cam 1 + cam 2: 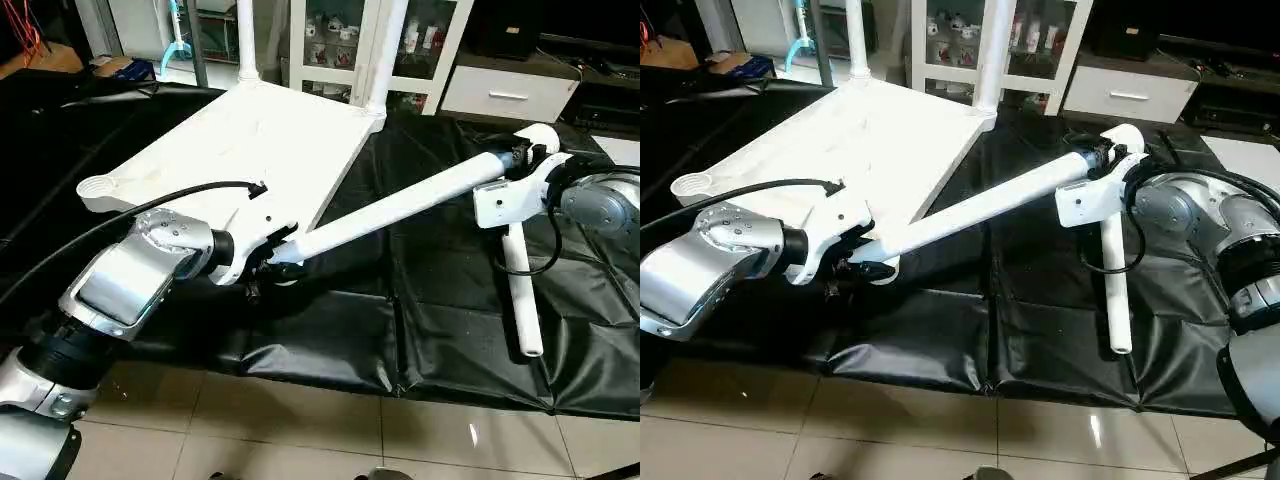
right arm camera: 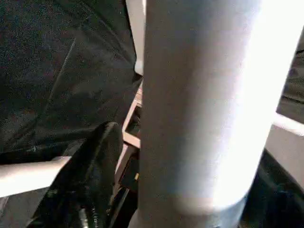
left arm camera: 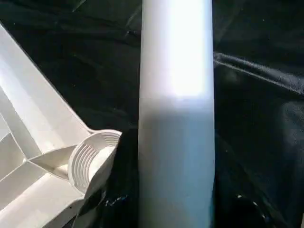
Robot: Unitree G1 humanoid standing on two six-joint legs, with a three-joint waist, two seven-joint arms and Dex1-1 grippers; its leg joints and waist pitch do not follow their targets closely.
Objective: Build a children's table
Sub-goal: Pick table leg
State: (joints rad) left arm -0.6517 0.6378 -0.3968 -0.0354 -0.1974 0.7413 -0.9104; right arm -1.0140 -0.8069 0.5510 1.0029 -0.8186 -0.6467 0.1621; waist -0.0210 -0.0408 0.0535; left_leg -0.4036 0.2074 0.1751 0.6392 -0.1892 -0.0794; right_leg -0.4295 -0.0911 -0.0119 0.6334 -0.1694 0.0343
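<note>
Left gripper (image 1: 268, 256) clamps flared end of leg (image 1: 400, 203), just beside near-right corner socket (image 3: 90, 159) of upturned tabletop (image 1: 240, 140). Leg axis runs far-right up to right gripper (image 1: 1102, 160), jaws loosely around tip, grip uncertain. Spare leg (image 1: 522, 300) lies right on black mat (image 1: 330, 330).

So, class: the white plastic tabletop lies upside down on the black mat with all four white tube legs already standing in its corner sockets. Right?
Not quite. The white plastic tabletop on the black mat has two upright legs at its far corners. The left eye view shows a third tube leg held slanted between both tools and a fourth lying on the mat.
</note>
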